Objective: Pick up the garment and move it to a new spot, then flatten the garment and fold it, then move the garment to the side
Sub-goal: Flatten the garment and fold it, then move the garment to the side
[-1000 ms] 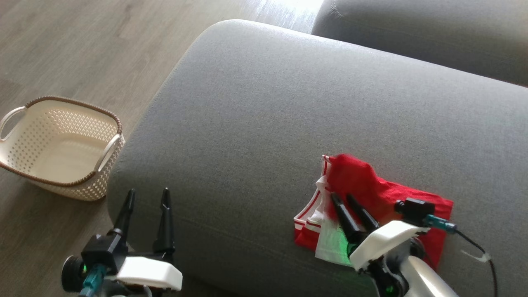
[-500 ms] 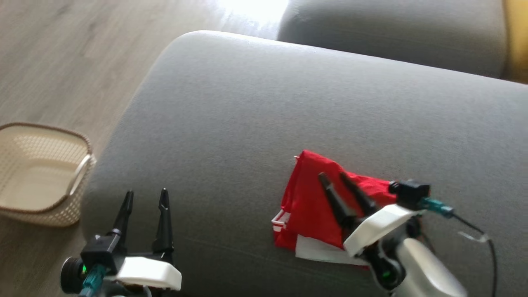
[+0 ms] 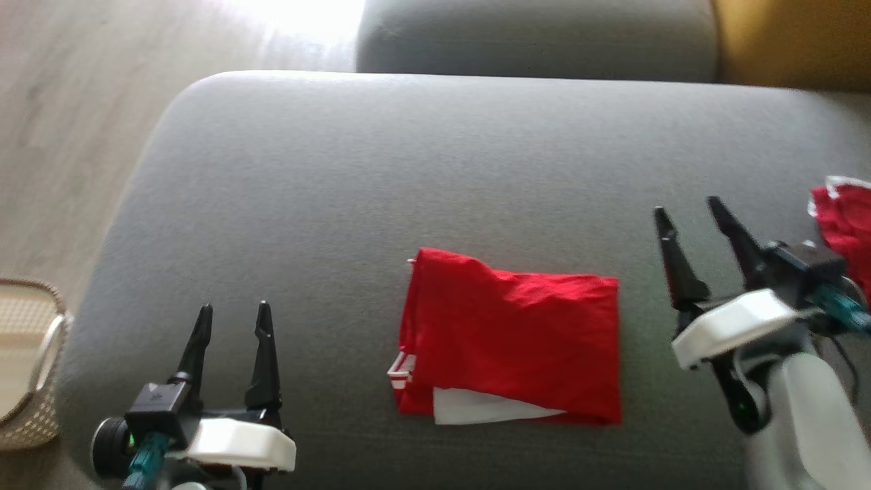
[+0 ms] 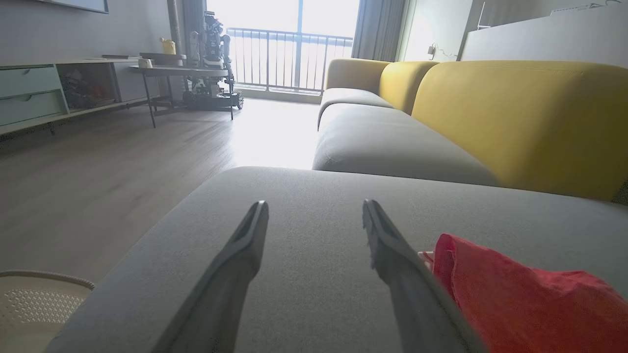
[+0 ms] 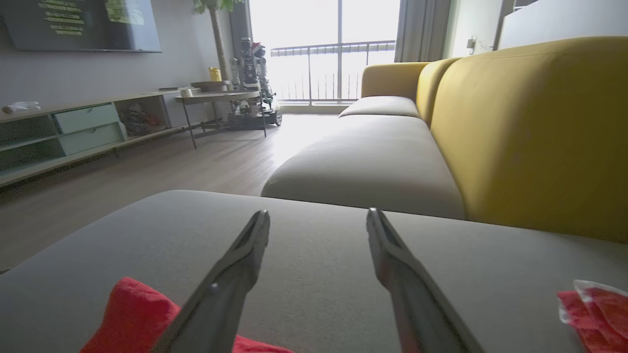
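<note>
**Fold let go, right arm clear**

Nearest us, the left gripper (image 3: 233, 309) hovers over the front of the grey sofa cushion (image 3: 286, 204). Its fingers are spread wide and empty, just as they were a second ago. The basket (image 3: 30, 381) sits on the floor at our far left.

Just beyond, the garment (image 3: 517, 333) lies mid-cushion as a red rectangle, folded over. A white layer peeks out at its near edge and a striped hem shows at its left corner.

Here is the change. A second ago the right gripper's fingers were down on the cloth, close together. Now the right gripper (image 3: 686, 207) stands well off to the garment's right, fingers parted and holding nothing. Our head camera has swung too, so the shift in framing is not the garment's own.

We judge the fold made and released, which leaves only carrying the garment to the side.

Farther right, another red cloth (image 3: 844, 224) lies at the cushion's edge, with the yellow backrest (image 3: 782, 41) beyond it.
</note>
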